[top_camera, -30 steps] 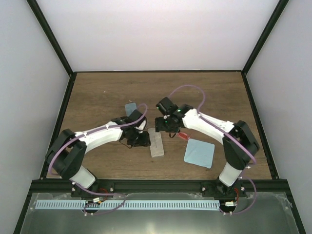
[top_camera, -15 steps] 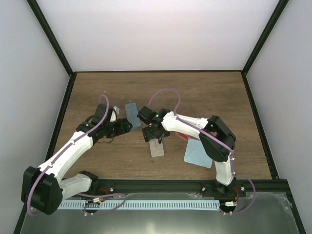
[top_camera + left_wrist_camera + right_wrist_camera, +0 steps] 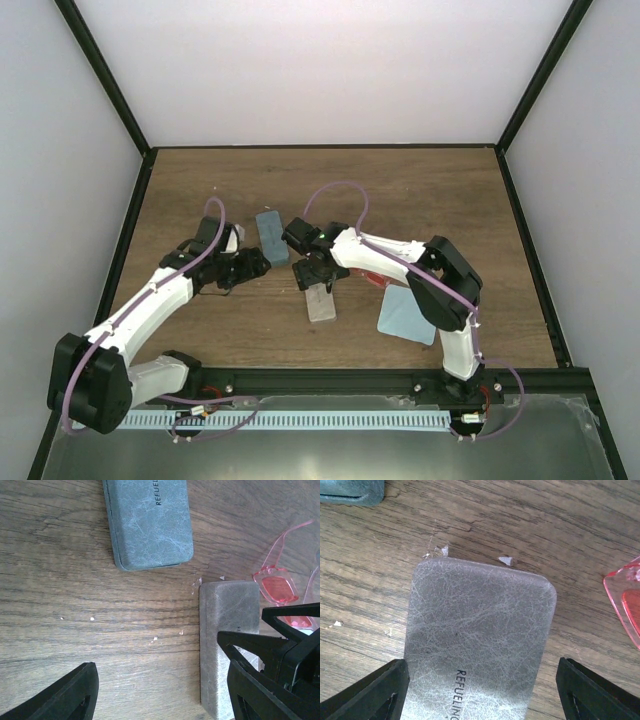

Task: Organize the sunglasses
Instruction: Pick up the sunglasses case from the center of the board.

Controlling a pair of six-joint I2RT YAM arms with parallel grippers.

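The red-framed sunglasses [image 3: 278, 588] lie on the wood just right of the grey case [image 3: 227, 630]. In the top view the right arm covers most of the sunglasses [image 3: 376, 279], and the right wrist view catches only one pink lens [image 3: 626, 602]. My right gripper [image 3: 482, 695] is open and straddles the far end of the grey case [image 3: 477, 625], with a gap showing beside its right finger. My left gripper [image 3: 160, 692] is open over bare wood, left of the grey case and below the blue case [image 3: 149, 522].
A light-blue cloth [image 3: 406, 316] lies right of the grey case [image 3: 320, 302]. The blue case [image 3: 269, 233] sits behind the two grippers. Small white flecks dot the wood. Black frame posts and white walls bound the table.
My left gripper has opened and drawn back to the left, away from the grey case. My right gripper has opened wider and shifted left over that case's far end.
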